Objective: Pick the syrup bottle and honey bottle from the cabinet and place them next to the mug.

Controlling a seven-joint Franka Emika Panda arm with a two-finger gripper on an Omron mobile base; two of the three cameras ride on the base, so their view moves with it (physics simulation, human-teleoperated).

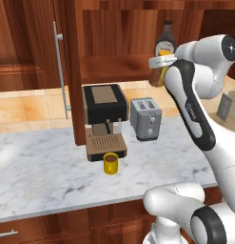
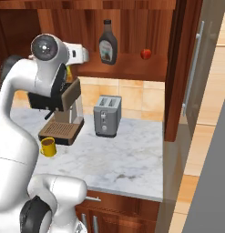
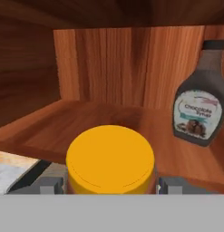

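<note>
Honey bottle (image 3: 110,159): seated between the end effector (image 3: 109,183) fingers at the cabinet (image 1: 38,43) shelf edge, left of the syrup bottle (image 3: 198,97), judged gripped for carrying out | End effector: part-open, clamped on honey bottle | Mug (image 1: 110,163): on counter (image 1: 43,171) in front of the coffee machine.

The syrup bottle (image 3: 198,97) is dark brown with a black cap and a whitish label bearing teal and brown print, and the honey bottle (image 3: 110,159) shows an orange-yellow top. The cabinet (image 3: 118,68) is reddish-brown wood with vertical grain and a silver handle (image 1: 62,71). The mug (image 1: 110,163) is yellow, the counter (image 1: 47,176) white marble veined grey, the toaster (image 1: 145,118) silver-grey, the coffee machine (image 1: 104,121) black and tan.
</note>
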